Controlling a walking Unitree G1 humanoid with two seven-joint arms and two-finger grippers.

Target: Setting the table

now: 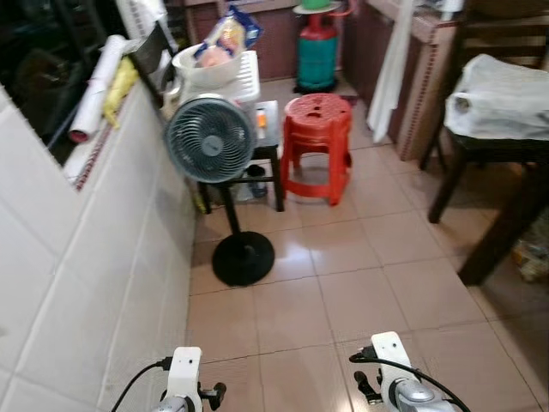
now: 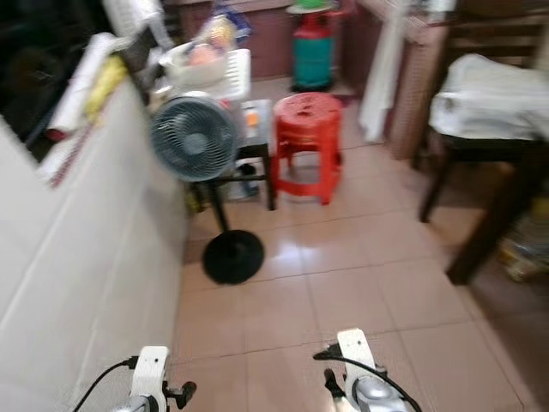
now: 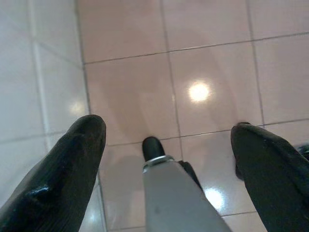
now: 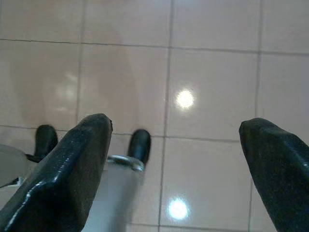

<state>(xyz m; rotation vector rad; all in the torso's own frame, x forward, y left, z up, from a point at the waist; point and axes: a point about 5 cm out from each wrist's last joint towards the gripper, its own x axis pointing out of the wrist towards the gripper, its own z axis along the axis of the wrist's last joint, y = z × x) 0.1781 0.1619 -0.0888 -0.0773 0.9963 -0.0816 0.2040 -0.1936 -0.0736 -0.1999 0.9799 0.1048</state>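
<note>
Black jaws of the left gripper [image 3: 169, 145] and right gripper [image 4: 176, 145] hang released over bare floor tiles [image 1: 343, 283]. Nothing held; tableware unseen. The dark chair [image 1: 506, 146], draped in soft cloth [image 1: 502, 99], stands ahead right.

No legible text, label or number anywhere (snack bag [image 1: 230, 33] print too blurred)

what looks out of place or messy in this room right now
Nothing is spilled or broken. The oddest thing is the fan standing on the floor right against the tiled wall, in front of a cluttered small table. A white basin full of packets sits piled on top. The red stool stands upright.
</note>
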